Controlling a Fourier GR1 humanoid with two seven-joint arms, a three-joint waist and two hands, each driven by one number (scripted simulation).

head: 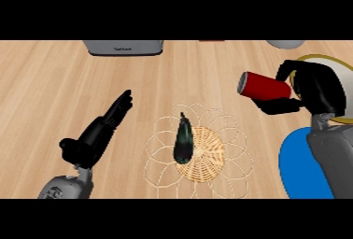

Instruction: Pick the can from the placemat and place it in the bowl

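So the can (265, 87) is already off the placemat (198, 151) and up in your right hand (312, 88). It's red w/ a grey end, lying on its side, long axis running roughly left-right across the view, grey end pointing away from the palm toward the left. Fingers curl under and behind it, so the hand is closed around the can, not just touching it.

The relation that matters: bowl vs can. There's a blue curved thing (295, 161) just below the right hand, tucked against the forearm, and I'd guess that's something flat, tho most of it is hidden by the arm so can't be 100% sure. There's also a yellow-rimmed bowl (339, 65) peeking out behind the hand. So you need to move right, over the bowl, and lower, prob tipping the can upright-ish first. Right hand is obv the nearer one.

Left hand (100, 130) is well apart, on the other side of the mat, fingers straight, holding nothing.

On the mat there's a dark eggplant-looking thing (183, 140), lengthwise front-to-back. Leave it.

Surface is a light wood bench (62, 88). Far edge has a grey toaster-ish box (124, 47) and a grey rounded object (285, 44), both well clear of the hand.
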